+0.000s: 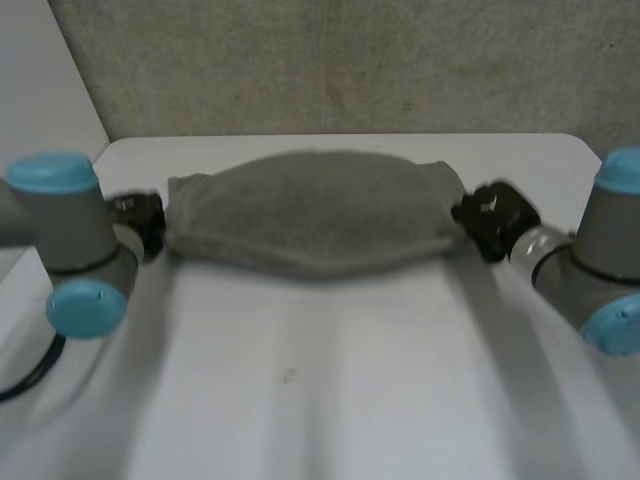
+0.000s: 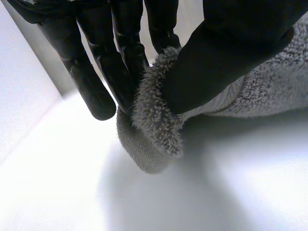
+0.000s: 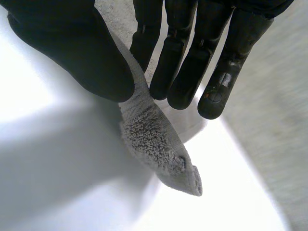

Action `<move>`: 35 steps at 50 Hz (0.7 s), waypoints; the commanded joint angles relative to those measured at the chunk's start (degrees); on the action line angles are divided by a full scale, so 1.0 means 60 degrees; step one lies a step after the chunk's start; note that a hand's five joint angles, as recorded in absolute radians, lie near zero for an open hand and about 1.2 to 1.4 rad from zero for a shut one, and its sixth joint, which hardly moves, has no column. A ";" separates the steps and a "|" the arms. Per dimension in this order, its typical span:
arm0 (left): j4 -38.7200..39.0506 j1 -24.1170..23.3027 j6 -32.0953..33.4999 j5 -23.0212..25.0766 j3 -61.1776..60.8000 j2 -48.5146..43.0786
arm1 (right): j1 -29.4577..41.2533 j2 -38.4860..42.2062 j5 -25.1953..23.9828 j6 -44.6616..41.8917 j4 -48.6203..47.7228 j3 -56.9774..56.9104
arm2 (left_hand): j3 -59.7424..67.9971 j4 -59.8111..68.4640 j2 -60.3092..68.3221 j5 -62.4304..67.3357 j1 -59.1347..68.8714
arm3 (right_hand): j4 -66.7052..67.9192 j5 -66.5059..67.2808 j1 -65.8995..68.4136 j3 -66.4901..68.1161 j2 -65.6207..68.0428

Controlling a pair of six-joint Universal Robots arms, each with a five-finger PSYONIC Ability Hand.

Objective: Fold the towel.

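Towel [image 1: 310, 215] on table [image 1: 320, 390], far side; L hand [image 1: 141, 218] at left end, R hand [image 1: 491, 219] right end.

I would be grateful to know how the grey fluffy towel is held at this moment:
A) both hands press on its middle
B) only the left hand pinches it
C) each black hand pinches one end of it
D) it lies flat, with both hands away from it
C: the wrist views show the left hand and the right hand each pinching one end of the grey fluffy towel between thumb and fingers.
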 commanded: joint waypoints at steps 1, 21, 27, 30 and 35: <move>0.0032 0.0033 0.0049 -0.0009 -0.1746 0.0644 | -0.0158 -0.0247 0.0065 -0.0166 0.0843 0.0815 | 0.1720 0.1703 0.1697 0.1791 0.1951 | 0.1904 0.2263 0.3991 0.1974 0.2089; -0.0026 0.0414 0.2496 0.1629 -0.3359 0.3866 | -0.1184 -0.2036 -0.0476 -0.0063 -0.0032 0.3468 | -0.9183 -0.9200 -0.9205 -0.9112 -0.8951 | 0.1904 0.2263 0.3991 0.1974 0.2089; -0.0070 0.0370 0.2452 0.1984 -0.3050 0.3749 | -0.1214 -0.1978 -0.0491 -0.0034 -0.0224 0.3556 | -0.9070 -0.9087 -0.9092 -0.8999 -0.8838 | 0.1904 0.2263 0.3991 0.1974 0.2089; -0.0070 0.0356 0.2466 0.1954 -0.2947 0.3515 | -0.1199 -0.1963 -0.0506 -0.0034 -0.0238 0.3614 | -0.9042 -0.9059 -0.9064 -0.8971 -0.8810 | 0.1904 0.2263 0.3991 0.1974 0.2089; -0.0114 0.0297 0.2539 0.1925 -0.2757 0.2886 | -0.1199 -0.1949 -0.0506 -0.0034 -0.0253 0.3673 | -0.8652 -0.8669 -0.8674 -0.8581 -0.8420 | 0.1904 0.2263 0.3991 0.1974 0.2089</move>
